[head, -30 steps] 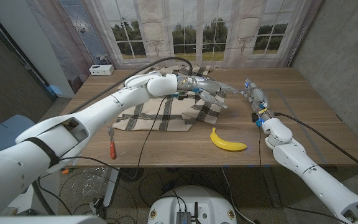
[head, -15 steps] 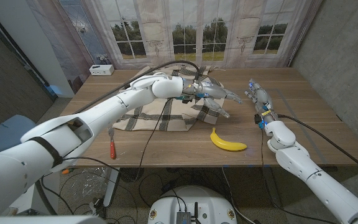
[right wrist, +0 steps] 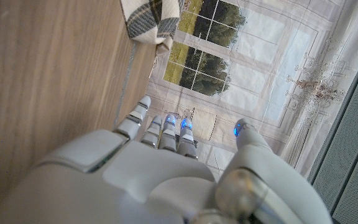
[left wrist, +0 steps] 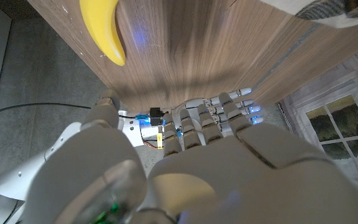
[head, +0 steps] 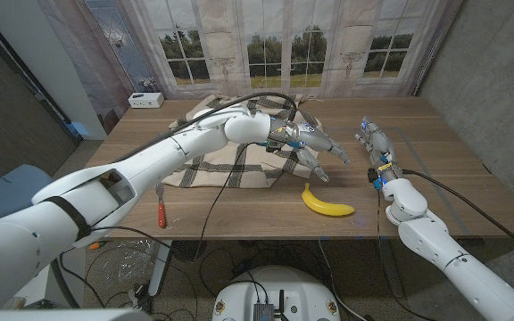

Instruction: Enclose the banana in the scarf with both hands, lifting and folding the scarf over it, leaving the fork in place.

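Head camera overlooks table; wrist cameras skim it closely.

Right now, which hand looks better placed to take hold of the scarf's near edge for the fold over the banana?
Probably the left hand: it hovers open over the scarf, just above the banana. The right hand is open too, farther off over bare table.
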{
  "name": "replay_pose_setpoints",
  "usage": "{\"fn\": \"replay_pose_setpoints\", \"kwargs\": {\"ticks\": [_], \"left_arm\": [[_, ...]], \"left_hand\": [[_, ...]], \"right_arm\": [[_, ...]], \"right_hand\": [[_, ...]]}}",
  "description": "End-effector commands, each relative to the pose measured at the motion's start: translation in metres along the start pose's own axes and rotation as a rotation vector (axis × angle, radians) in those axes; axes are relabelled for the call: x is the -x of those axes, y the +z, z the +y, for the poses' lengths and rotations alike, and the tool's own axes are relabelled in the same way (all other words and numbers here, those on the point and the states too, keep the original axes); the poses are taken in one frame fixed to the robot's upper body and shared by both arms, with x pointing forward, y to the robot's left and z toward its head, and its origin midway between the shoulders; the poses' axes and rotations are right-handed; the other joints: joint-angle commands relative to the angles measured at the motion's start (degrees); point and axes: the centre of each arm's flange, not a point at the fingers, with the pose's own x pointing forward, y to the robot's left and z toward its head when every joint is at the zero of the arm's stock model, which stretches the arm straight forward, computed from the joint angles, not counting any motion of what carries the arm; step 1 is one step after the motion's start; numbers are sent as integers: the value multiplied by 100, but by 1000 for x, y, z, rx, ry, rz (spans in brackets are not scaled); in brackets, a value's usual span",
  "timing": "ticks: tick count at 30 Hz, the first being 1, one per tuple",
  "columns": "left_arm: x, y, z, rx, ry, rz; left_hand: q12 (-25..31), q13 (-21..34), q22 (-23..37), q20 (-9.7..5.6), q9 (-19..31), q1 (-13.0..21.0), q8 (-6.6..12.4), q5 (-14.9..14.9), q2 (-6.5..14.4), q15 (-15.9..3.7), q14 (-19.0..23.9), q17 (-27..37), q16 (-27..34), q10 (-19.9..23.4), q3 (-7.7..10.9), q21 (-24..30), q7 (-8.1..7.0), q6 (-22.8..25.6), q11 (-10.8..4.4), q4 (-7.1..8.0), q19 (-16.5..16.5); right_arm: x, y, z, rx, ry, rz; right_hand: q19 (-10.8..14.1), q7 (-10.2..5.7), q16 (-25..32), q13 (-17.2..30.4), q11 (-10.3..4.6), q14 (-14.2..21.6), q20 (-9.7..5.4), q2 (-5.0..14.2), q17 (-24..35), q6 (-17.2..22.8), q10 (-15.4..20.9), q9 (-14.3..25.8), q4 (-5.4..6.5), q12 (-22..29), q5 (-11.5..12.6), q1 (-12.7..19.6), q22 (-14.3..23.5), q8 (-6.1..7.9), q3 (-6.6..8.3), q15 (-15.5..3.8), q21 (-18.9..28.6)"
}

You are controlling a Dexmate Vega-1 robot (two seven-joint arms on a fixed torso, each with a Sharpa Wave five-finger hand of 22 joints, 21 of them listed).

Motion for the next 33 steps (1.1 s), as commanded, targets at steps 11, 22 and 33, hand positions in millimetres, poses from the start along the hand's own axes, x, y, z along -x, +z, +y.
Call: {"fn": "replay_pose_setpoints", "kwargs": {"ticks": [11, 22, 33], "left_arm": [[-2, 25, -3, -113, -125, 23], [-4, 44, -10, -170, -156, 55], [-3, 59, -25, -165, -133, 53]], "left_hand": [[172, 67, 77, -49, 64, 1163, 119, 274, -399, -310, 1036, 69, 197, 944, -165, -40, 225, 903, -39, 102, 365], [391, 191, 155, -248, 111, 1220, 227, 358, -281, -461, 2135, 401, 823, 1711, -487, 208, 365, 1565, -40, 267, 966], [436, 246, 191, -294, 120, 1342, 259, 395, -269, -546, 2261, 570, 1051, 1946, -610, 319, 341, 1768, -96, 244, 1183]], "right_arm": [[21, 0, 3, -2, -20, 3], [30, 4, 3, 8, -18, 4], [38, 11, 2, 21, -5, 6]], "right_hand": [[70, 10, 32, 21, -5, 48, 17, 46, 21, 84, 88, 34, -4, 31, -12, -26, 8, 31, -9, 38, 22], [82, 16, 38, 22, 14, 70, 12, 54, 24, 104, 116, 35, 0, 34, -17, -54, 8, 30, -14, 33, 25], [83, 16, 42, 23, 18, 93, 14, 54, 23, 117, 136, 35, -2, 36, -19, -71, 9, 29, -17, 34, 24]]}}
